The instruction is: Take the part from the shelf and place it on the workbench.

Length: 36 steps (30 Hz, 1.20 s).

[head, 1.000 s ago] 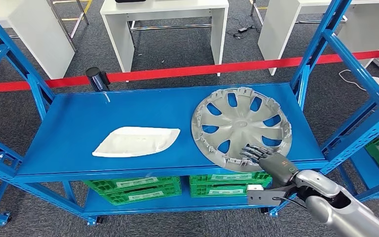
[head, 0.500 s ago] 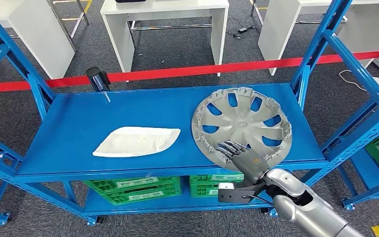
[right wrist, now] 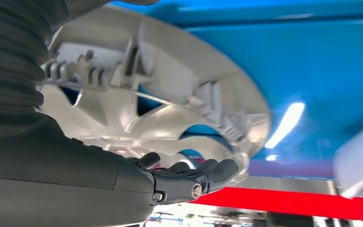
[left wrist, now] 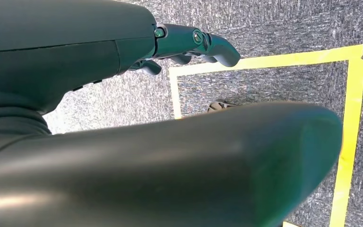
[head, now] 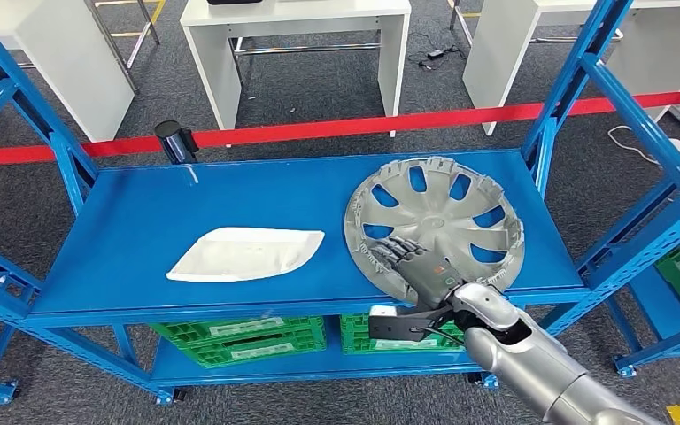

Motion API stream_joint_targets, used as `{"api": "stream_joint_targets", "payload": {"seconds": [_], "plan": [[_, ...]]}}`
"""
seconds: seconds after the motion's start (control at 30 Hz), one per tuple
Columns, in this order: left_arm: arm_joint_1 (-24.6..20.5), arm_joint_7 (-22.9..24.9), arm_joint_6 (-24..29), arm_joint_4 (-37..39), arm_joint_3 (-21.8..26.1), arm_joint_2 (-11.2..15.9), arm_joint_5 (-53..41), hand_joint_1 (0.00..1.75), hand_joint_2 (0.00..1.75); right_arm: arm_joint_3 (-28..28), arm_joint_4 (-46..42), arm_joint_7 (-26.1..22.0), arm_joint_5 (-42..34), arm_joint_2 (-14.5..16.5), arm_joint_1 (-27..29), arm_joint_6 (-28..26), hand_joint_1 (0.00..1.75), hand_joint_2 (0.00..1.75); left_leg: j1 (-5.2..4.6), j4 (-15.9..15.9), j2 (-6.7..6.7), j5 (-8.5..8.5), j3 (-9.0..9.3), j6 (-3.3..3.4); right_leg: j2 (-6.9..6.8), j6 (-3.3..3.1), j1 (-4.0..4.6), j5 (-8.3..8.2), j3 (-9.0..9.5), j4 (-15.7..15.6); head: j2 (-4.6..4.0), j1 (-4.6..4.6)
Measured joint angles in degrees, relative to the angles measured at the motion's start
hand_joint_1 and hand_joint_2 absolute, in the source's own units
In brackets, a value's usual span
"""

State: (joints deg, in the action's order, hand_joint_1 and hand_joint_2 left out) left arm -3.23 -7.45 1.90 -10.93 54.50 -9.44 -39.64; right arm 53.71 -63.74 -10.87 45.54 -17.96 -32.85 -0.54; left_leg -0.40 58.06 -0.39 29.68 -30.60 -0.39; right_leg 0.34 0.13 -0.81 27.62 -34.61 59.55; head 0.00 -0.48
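Your right hand (head: 418, 266) lies spread on the hubcap (head: 434, 226), gripping nothing; lifting off the shelf (head: 230, 195) remains.

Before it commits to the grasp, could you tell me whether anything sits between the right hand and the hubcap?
Nothing visible does: the right hand already lies over the near rim of the hubcap, and the white tray sits apart from both.

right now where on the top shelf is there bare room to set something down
The shelf is bare along its far side, behind the white tray, from the left post across to the hubcap. A narrower bare strip lies between tray and hubcap. The right end is crowded: the hubcap fills it, with the right hand over its near edge.
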Motion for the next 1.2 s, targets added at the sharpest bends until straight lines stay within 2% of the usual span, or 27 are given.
{"api": "stream_joint_targets", "payload": {"seconds": [0.23, 0.77, 1.2], "plan": [[0.05, -0.16, -0.12, 0.00, 0.46, 0.00, -0.12, 0.00, 0.00, -0.04, 1.59, 1.20, 2.63, -0.99, -0.11, -1.33, 0.00, 1.75, 0.00, 0.01, 0.00, 0.00, 0.01, 0.00, 0.00, 0.00, -0.01, 0.00, 0.00, -0.01, 0.00, -0.01], [0.16, -0.44, -0.56, 0.00, 1.35, 0.02, -0.84, 0.00, 0.00, -0.62, 1.40, 2.01, 2.50, -7.35, -0.36, -0.10, 0.00, 1.75, -0.01, 0.01, 0.00, 0.00, 0.01, 0.00, -0.04, 0.04, -0.02, -0.03, 0.02, -0.02, 0.00, 0.00], [0.16, -0.69, -0.86, 0.00, 1.54, 0.03, -0.99, 0.00, 0.00, -0.72, 0.55, 2.81, 2.60, -9.29, -0.27, 0.12, 0.01, 1.75, -0.02, 0.02, 0.00, 0.00, 0.03, 0.01, -0.04, 0.04, -0.01, -0.03, 0.03, -0.02, 0.00, 0.00]]}}
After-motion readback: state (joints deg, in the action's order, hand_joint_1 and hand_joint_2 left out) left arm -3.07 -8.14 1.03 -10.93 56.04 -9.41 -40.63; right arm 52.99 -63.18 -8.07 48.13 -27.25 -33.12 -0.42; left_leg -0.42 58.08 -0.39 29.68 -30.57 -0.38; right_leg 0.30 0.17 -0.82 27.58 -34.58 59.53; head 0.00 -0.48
